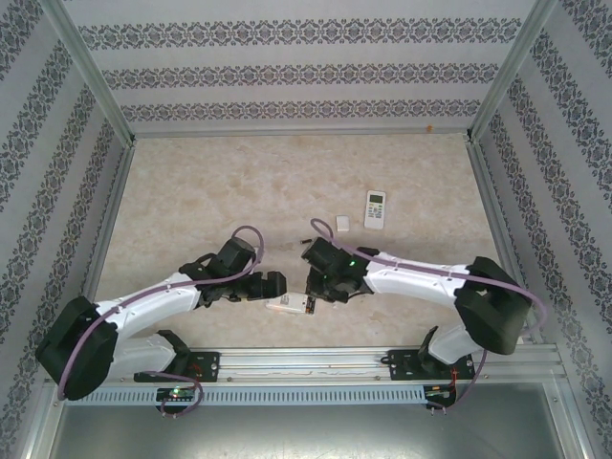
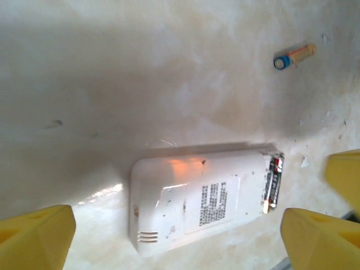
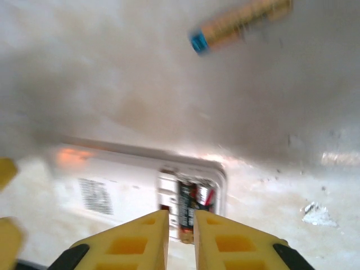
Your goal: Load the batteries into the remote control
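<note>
Remote (image 2: 197, 202) lies face down under my left gripper (image 2: 180, 236), whose jaws are wide open and empty. My right gripper (image 3: 181, 225) hovers over the seated batteries (image 3: 188, 199) with its jaws a narrow slit apart; I cannot tell if it grips. The loose battery (image 3: 242, 22) lies diagonally at upper right, ahead of the right jaws, which I judge nearer.

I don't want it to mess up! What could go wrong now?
The left pincer stands open on either side of the remote, not gripping it, so a push from the right pincer above the loaded batteries might slide it. The loose battery on the table could roll away if bumped. The compartment is uncovered, so batteries might pop out.
</note>
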Motion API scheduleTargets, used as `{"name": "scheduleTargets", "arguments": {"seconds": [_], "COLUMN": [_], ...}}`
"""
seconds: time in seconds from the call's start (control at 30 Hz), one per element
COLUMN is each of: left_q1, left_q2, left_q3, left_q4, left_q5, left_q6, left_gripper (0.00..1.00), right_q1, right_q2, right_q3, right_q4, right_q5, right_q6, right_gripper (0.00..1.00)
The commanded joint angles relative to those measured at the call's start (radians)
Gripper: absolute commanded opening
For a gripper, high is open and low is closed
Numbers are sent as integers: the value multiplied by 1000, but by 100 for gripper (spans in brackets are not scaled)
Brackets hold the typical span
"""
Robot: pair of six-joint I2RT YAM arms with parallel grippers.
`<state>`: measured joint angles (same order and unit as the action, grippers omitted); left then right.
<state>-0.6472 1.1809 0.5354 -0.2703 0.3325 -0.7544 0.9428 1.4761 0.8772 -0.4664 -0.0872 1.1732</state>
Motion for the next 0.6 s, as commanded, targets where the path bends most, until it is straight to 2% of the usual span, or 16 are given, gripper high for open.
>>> {"name": "scheduleTargets", "arguments": {"seconds": [0.0, 0.07, 0.17, 0.23, 0.33, 0.47, 0.57], "left_q1": [-6, -6, -7, -7, -6, -7, -6], "left_q2": [-32, -55, -118, -174, -248, -309, -326], "left_q3": [25, 29, 26, 10, 0, -7, -12], "left_q4": [-78, -74, -40, -8, 16, 15, 21], "left_q5": [-94, -109, -111, -122, -159, -219, -222], "left_q6": [46, 65, 112, 136, 161, 171, 177], "left_gripper": [99, 100, 100, 100, 100, 100, 100], "right_q1": [-50, -104, -162, -200, -306, -435, -447], "right_q2": [-81, -118, -133, -104, -18, 173, 243], "right_q3": [59, 67, 105, 147, 241, 438, 470], "right_q4": [-53, -17, -4, -25, -75, -230, -222], "right_q5": [115, 143, 222, 228, 213, 115, 97], "right_q6": [-189, -375, -841, -1102, -1166, -1071, -1243], "right_gripper": [23, 27, 45, 50, 65, 70, 74]}}
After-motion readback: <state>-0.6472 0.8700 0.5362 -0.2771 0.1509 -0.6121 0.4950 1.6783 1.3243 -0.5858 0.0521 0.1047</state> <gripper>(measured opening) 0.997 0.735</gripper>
